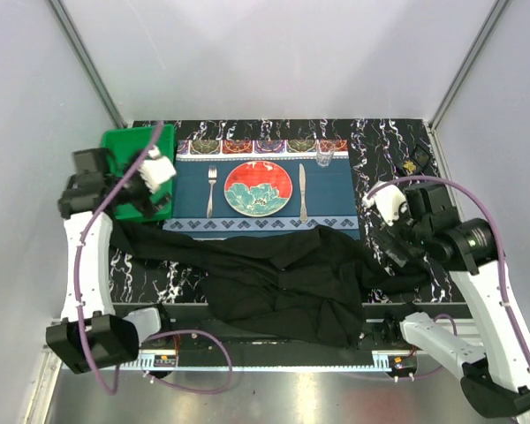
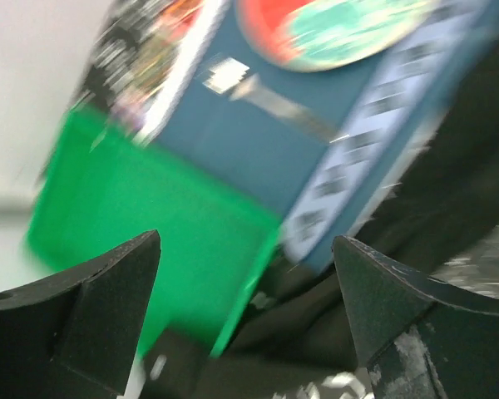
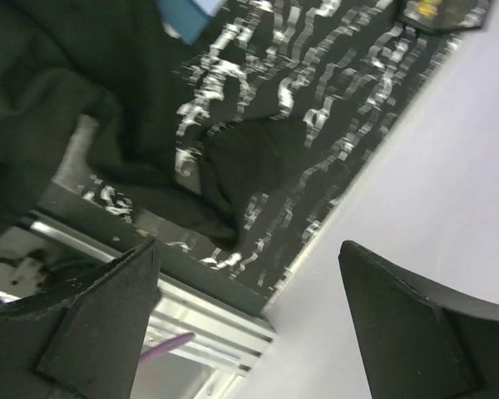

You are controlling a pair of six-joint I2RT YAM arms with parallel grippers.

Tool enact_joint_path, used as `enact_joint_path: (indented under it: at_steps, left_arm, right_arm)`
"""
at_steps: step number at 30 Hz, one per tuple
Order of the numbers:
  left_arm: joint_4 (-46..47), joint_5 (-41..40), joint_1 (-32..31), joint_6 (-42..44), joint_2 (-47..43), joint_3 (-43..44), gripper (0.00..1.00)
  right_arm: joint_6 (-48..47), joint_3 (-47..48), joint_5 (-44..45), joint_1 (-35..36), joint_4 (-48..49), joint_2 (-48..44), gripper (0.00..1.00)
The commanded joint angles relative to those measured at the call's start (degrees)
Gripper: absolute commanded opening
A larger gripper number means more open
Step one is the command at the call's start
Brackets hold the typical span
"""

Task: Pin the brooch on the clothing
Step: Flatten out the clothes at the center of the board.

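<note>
Shirt (image 1: 274, 283) black, crumpled, soft folds; brooch (image 1: 412, 165) tiny, golden, leaf-like.

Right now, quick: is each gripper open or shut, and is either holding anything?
Left gripper: open, holding nothing.
Right gripper: open, holding nothing.

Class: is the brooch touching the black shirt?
Apart. The top view shows the brooch near the far right corner, with bare table between it and the shirt.
</note>
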Motion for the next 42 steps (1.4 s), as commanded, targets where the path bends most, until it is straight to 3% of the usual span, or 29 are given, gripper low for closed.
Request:
enact_joint_path:
  at_steps: [1, 3, 4, 5, 8, 11, 15, 18, 19, 21, 22, 27, 30, 33, 36, 42]
  left_arm:
    - [-20.47, 14.82, -12.86, 15.50, -2.07, -4.34, 0.91]
    - [-25.65, 16.94, -17.26, 27.47, -3.57, -9.87, 0.90]
    - [-25.66, 15.39, -18.40, 29.30, -5.23, -11.98, 0.90]
    - [-21.66, 13.80, -23.55, 29.05, -6.03, -15.57, 0.89]
    - [-11.13, 8.97, -31.82, 23.71, -6.39, -19.81, 0.87]
    - [-3.81, 2.73, -39.82, 15.79, -1.04, -19.83, 0.83]
    - [1.04, -0.79, -42.05, 11.14, 7.40, -17.89, 0.77]
    - [4.48, -5.35, -42.14, 10.59, 12.67, -16.58, 0.50]
    - [4.92, -6.24, -42.06, 10.07, 14.60, -15.87, 0.35]
    - [6.24, -6.95, -40.92, 7.36, 16.72, -13.42, 0.16]
    - [9.29, -7.04, -39.17, 4.90, 17.42, -12.45, 0.00]
    - [16.17, -11.34, -32.40, -12.92, 24.61, -4.54, 0.00]
    - [16.26, -14.58, -29.23, -17.86, 29.01, -0.76, 0.00]
    - [14.16, -16.27, -28.43, -16.84, 32.01, 1.09, 0.01]
    - [13.27, -14.79, -28.43, -16.65, 32.20, 0.92, 0.33]
    - [13.89, -13.11, -28.52, -17.27, 30.01, 0.75, 0.64]
  right_arm:
    - [-1.51, -1.32, -12.35, -0.14, -2.18, 6.75, 0.91]
    - [-2.30, -2.38, -15.69, -0.05, -0.14, 10.09, 0.90]
    - [-2.65, -3.95, -16.05, -0.14, 1.61, 11.23, 0.88]
    - [-3.35, -4.58, -15.79, -0.23, 2.50, 13.33, 0.87]
    - [-3.36, -7.30, -15.44, -0.76, 6.28, 17.29, 0.87]
    - [-2.92, -9.06, -12.72, -1.90, 6.99, 22.73, 0.84]
    - [-6.86, -9.77, -9.81, -9.96, 5.50, 26.18, 0.80]
    - [-11.78, -11.34, -10.08, -15.08, 2.61, 26.45, 0.77]
    - [-12.66, -13.44, -9.03, -15.61, 2.25, 26.27, 0.77]
    - [-15.47, -16.34, -7.45, -16.75, 3.37, 24.61, 0.75]
    - [-16.27, -19.58, -5.35, -17.45, 4.60, 23.82, 0.75]
    - [-20.49, -21.73, -3.66, -26.83, 9.62, 22.66, 0.74]
    - [-20.41, -17.52, -5.68, -30.27, 10.50, 24.25, 0.72]
    - [-19.79, -13.74, -8.05, -32.39, 11.03, 26.00, 0.72]
    - [-17.87, -9.53, -11.03, -35.73, 10.95, 29.77, 0.72]
    - [-12.85, 5.23, -21.85, -44.17, 3.58, 41.37, 0.72]
